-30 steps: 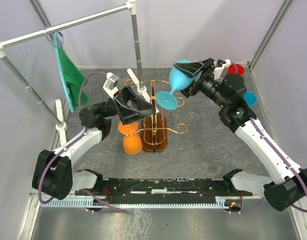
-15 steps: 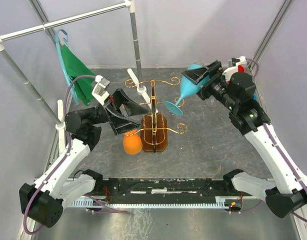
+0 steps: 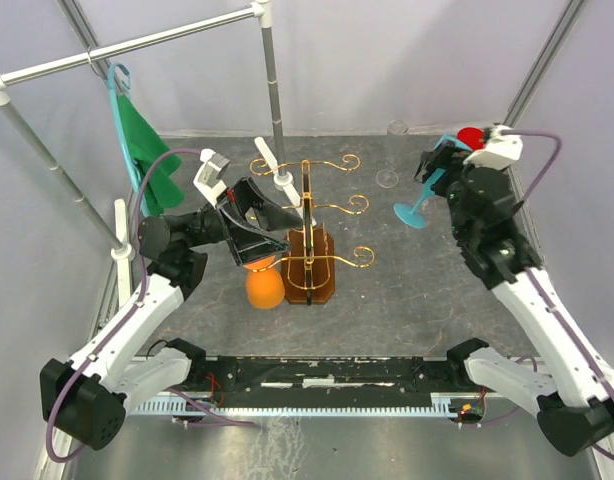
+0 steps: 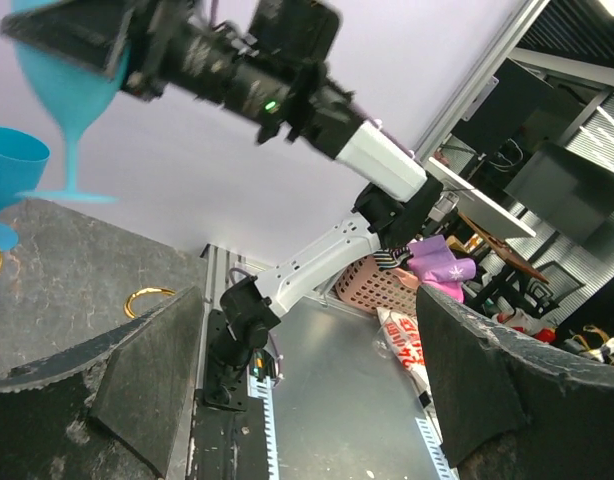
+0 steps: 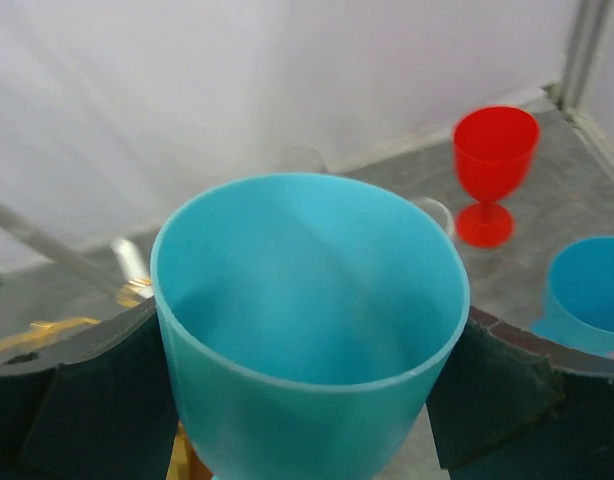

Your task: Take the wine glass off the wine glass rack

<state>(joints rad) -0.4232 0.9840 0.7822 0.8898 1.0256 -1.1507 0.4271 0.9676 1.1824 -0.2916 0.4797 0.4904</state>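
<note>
Wine glass (image 5: 307,290) is held tight in the right claw (image 3: 439,165), tilted, well right of the wine glass rack (image 3: 309,255).

Six wine glasses show: a turquoise wine glass (image 5: 307,300), a red wine glass (image 3: 471,136) and two clear wine glasses (image 3: 388,177) toward 1 o'clock in the top view, a blue wine glass (image 5: 592,290), and an orange wine glass (image 3: 264,288) near centre. There is one wine glass rack (image 3: 312,275), one green cloth (image 3: 147,150) on one teal hanger (image 3: 115,78) at 10 o'clock, and two robot arms, the left arm (image 3: 137,310) and the right arm (image 3: 547,310).
</note>
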